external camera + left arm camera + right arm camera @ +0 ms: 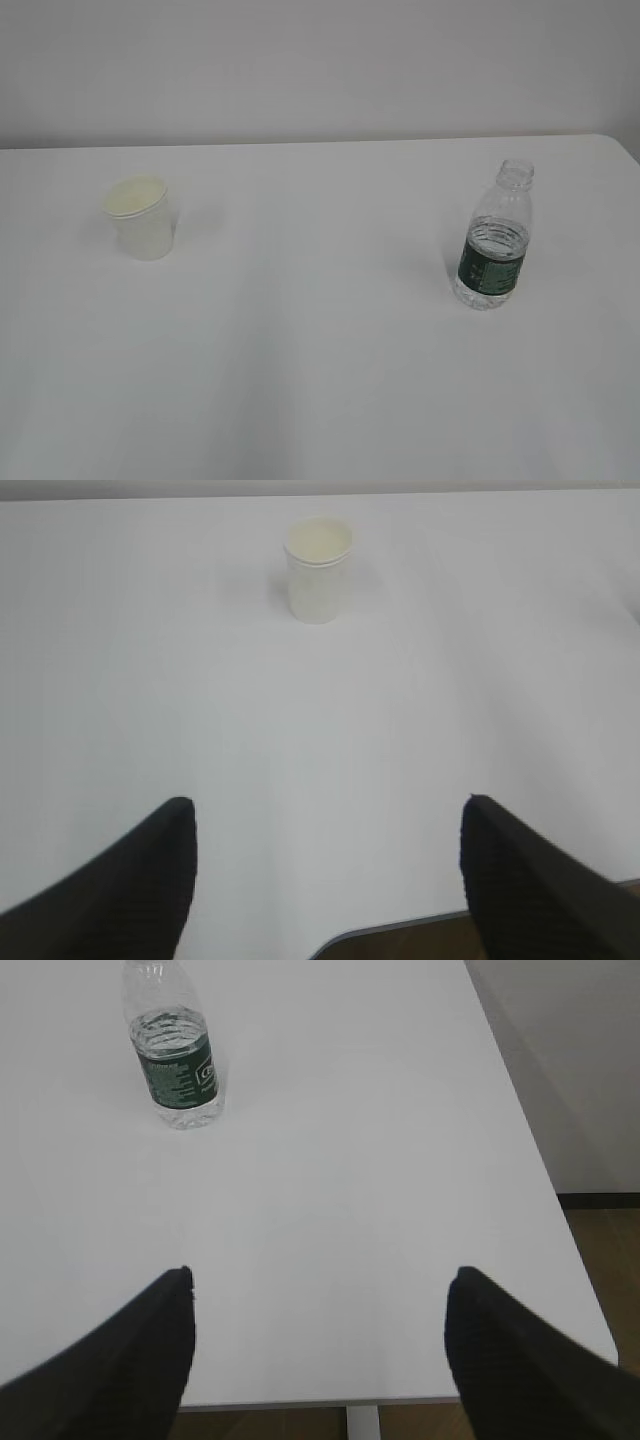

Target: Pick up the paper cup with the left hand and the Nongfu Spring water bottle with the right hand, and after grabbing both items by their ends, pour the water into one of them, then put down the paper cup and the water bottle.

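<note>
Paper cup (318,568): upright, well ahead of the left gripper (328,875), slightly to its left.
Nongfu Spring water bottle (174,1055): upright, uncapped, ahead-left of the right gripper (318,1345).
Water (492,240): in the bottle; the cup seems empty, though its interior is unclear.
Grippers: both spread wide, holding nothing.
Progress: nothing grasped; picking, pouring and setting down remain.

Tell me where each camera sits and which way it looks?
Exterior view: sits in front, looking down at a slant at the table, cup and bottle; no robot parts show.
Left wrist view: on the left arm, facing the cup; open black jaws show at the bottom.
Right wrist view: on the right arm, facing the bottle; open jaws show too.
Both wrist views share the white table.
</note>
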`<action>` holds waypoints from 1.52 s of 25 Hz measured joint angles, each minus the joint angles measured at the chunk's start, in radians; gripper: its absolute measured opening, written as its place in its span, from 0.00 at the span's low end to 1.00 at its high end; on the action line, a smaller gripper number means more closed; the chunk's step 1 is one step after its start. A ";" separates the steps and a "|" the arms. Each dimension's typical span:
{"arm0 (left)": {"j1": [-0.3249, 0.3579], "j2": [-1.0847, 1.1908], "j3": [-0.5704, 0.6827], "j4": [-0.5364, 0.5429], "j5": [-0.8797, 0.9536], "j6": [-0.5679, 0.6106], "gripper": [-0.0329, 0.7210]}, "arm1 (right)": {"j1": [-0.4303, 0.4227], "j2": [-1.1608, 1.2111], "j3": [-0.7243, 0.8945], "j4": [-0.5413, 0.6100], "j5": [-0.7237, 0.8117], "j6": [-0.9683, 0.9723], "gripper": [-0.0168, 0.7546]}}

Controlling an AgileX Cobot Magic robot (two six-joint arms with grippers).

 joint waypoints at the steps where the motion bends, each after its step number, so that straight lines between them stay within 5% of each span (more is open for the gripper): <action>1: 0.000 0.000 0.000 0.000 0.000 0.000 0.82 | 0.000 0.000 0.000 0.000 0.000 0.000 0.79; 38: 0.000 0.000 0.000 0.000 -0.004 0.000 0.82 | 0.000 0.000 -0.002 0.016 -0.012 -0.032 0.79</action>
